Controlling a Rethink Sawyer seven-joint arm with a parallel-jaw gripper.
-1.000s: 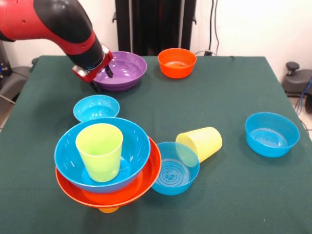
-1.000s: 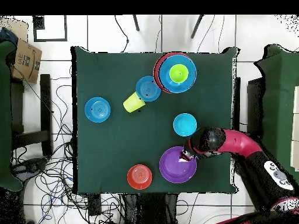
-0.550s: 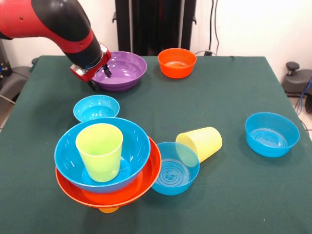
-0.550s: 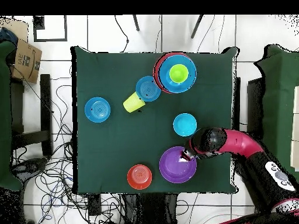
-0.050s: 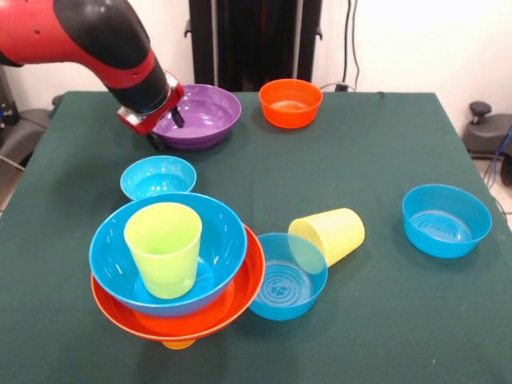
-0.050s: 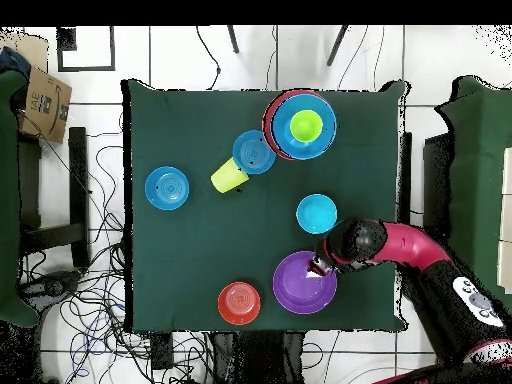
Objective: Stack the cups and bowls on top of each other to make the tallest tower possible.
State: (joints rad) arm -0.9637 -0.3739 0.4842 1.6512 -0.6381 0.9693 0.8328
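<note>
The red-and-black arm's gripper is sitting at the rim of the large glossy purple plastic bowl, its grip impossible to tell, while the tower, topped by a lime green tumbler, is standing well apart.

The only lettering is on the brown cardboard box that lies on the floor beside the surface, off its top left corner in the overhead view. Dark printed characters run across its top flap, too small and blurred to read with certainty.
</note>
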